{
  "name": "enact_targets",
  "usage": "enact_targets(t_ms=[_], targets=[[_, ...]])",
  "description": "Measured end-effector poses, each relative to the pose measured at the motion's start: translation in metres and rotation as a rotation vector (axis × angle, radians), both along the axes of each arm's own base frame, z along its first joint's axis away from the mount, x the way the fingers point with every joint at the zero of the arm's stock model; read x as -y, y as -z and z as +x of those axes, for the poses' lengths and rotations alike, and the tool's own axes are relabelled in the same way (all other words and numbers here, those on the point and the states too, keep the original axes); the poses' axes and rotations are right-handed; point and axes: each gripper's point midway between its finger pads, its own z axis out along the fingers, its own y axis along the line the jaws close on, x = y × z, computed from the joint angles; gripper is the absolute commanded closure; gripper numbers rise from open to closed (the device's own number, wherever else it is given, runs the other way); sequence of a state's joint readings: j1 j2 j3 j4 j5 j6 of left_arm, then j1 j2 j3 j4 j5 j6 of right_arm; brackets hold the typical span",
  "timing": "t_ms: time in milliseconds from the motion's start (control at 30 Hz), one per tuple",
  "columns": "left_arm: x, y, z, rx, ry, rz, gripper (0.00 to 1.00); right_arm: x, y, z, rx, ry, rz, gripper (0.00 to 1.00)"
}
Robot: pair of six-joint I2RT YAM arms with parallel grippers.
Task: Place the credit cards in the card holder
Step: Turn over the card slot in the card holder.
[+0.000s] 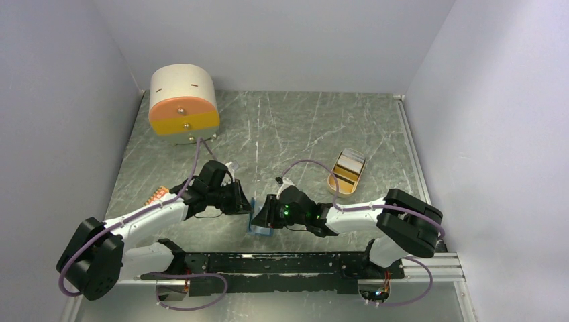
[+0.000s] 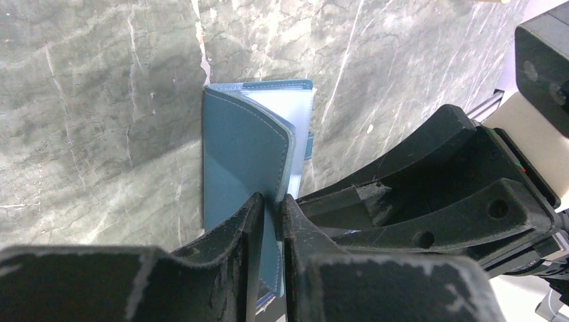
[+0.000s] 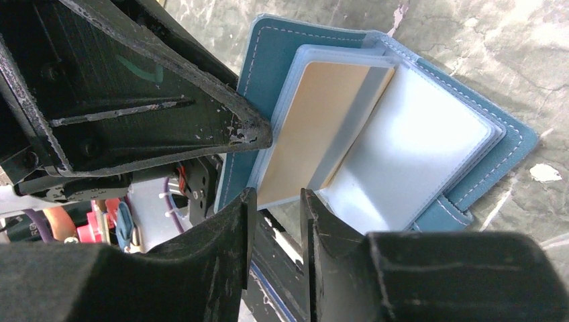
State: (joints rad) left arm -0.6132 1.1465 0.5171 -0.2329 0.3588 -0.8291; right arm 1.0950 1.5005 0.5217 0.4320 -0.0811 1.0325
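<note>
So the card holder (image 2: 241, 147) lies open on the marble-look table (image 1: 302, 127), right between the two arms. The left gripper (image 2: 270, 215) has its fingers pinched shut on the edge of the blue cover flap, I'd guess to keep it folded back so the clear sleeves (image 3: 409, 147) stay exposed. One orange credit card (image 3: 315, 121) sits in a sleeve, most of the way in by the look of it. The right gripper (image 3: 276, 221) hovers just at that card's near edge with its fingers a bit apart and nothing clamped between them, probably lined up to nudge it deeper.

Beyond the card holder, off toward the right arm's side, there's an oval tan tray (image 1: 342, 192) with more cards (image 1: 350, 164) in it. Far behind the holder on the left side is a round drawer box (image 1: 182, 100). It's tight: both grippers crowd the holder nearly touching, so the left finger could block the right one.
</note>
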Motion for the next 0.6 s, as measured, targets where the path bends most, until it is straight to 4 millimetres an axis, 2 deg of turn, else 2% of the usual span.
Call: enact_targets(t_ms=[600], targets=[[-0.0015,0.0010,0.0017,0.006,-0.010,0.009,0.78,0.0017,0.0025,-0.0009,-0.006,0.000,-0.012,0.67]])
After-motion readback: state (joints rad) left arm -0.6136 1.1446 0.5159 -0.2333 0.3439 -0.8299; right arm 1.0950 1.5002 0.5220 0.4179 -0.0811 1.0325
